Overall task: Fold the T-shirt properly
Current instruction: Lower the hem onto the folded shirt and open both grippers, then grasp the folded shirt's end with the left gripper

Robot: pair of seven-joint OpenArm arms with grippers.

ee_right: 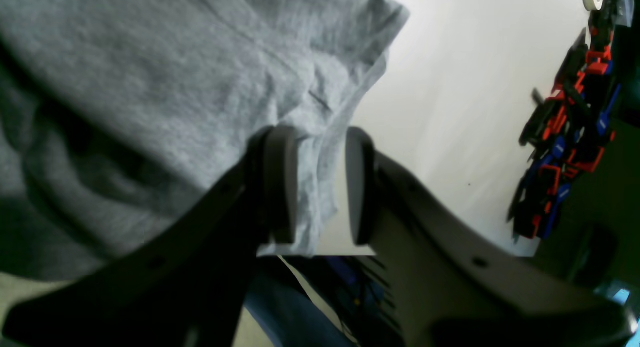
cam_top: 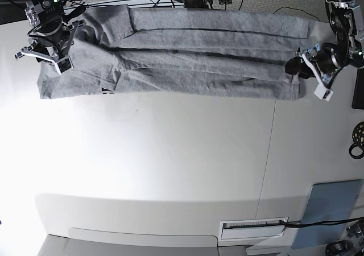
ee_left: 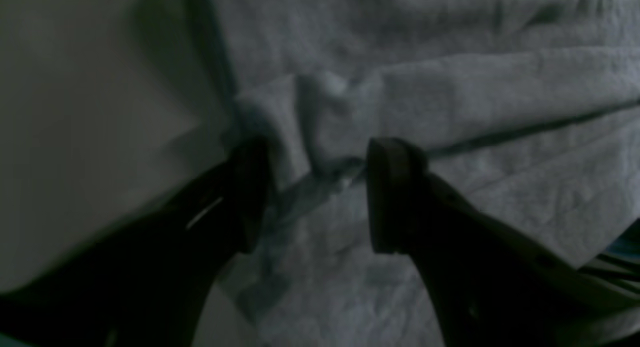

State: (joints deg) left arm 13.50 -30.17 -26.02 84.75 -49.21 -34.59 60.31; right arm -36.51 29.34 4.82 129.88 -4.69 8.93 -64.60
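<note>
**Letting go of a long fold at the far edge of the table**

The T-shirt (cam_top: 187,54) lies stretched sideways along the far edge of the white table (cam_top: 170,165), folded lengthwise into a narrow grey band with several long creases and a bit of black print showing near one end. To my eye this is the release after a lengthwise fold. It would go best if both arms lift straight up and clear, so no cloth drags along and the folded edge stays flat. The rumpled corner at each end looks likely to need smoothing before the next fold.

The left gripper (ee_left: 310,197) sits low over one end of the band, its jaws partly open with a bunched hem lying loose between them, gripping nothing. The right gripper (ee_right: 315,187) is at the other end, jaws partly apart; the fabric lies well below the pads and is not pinched. In the base view both arms reach in from the table's far corners, wrists angled down toward the cloth.
</note>
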